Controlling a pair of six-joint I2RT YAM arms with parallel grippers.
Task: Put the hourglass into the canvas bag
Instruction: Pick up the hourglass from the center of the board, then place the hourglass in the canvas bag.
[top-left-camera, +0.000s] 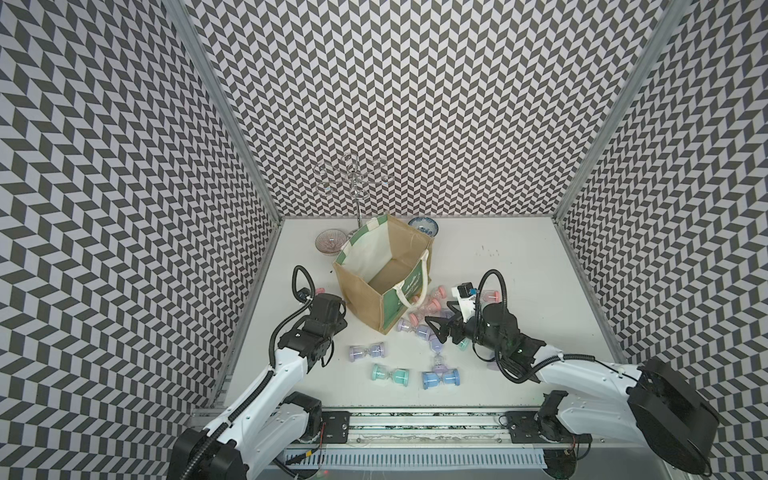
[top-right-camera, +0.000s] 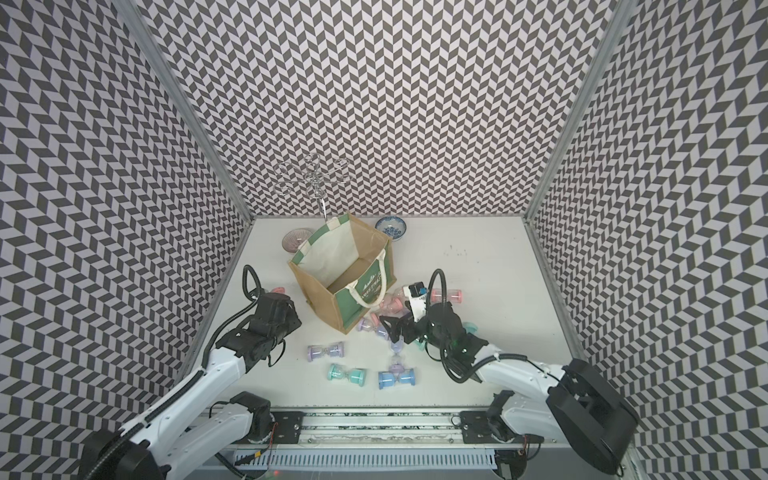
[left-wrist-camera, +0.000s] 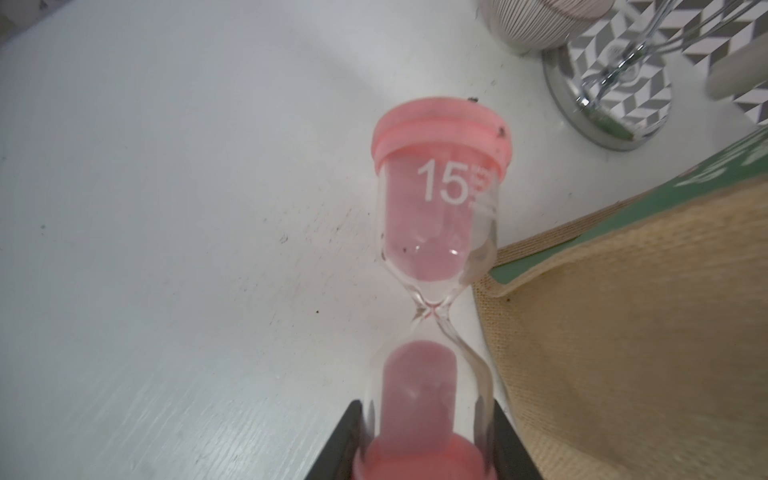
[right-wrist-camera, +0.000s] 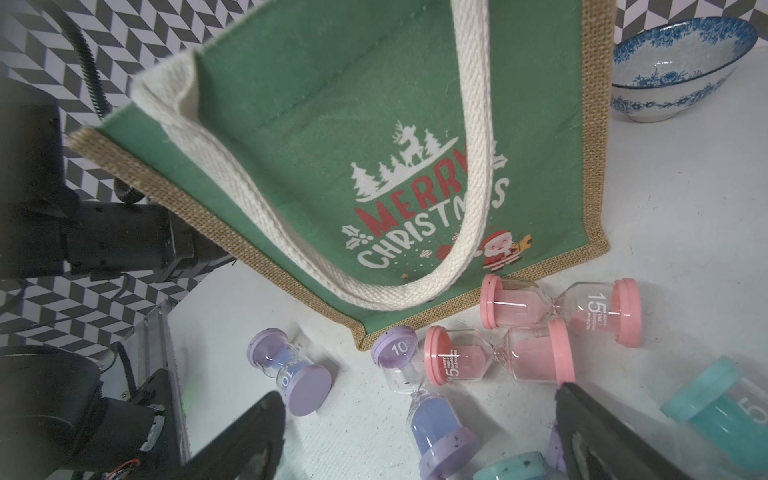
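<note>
Pink "15" hourglass (left-wrist-camera: 438, 232), "MERRY CHRISTMAS" bag (right-wrist-camera: 311, 104)

A: Both top views are evenly and brightly lit. The white worktop (top-left-camera: 498, 291) almost glows, with only faint, soft shadows by the canvas bag (top-left-camera: 361, 299).
B: The patterned walls (top-left-camera: 124, 208) splay outward toward the edges — wide-lens distortion. And the left wrist view?
A: Soft throughout. The pink hourglass (left-wrist-camera: 436, 208) blurs most at its near end, and the chrome stand (left-wrist-camera: 606, 104) throws small glints.
B: In the right wrist view the bag's lettering is crisp and the right tool (right-wrist-camera: 415, 399) up close is blurred — one edge darkens into vignette.
</note>
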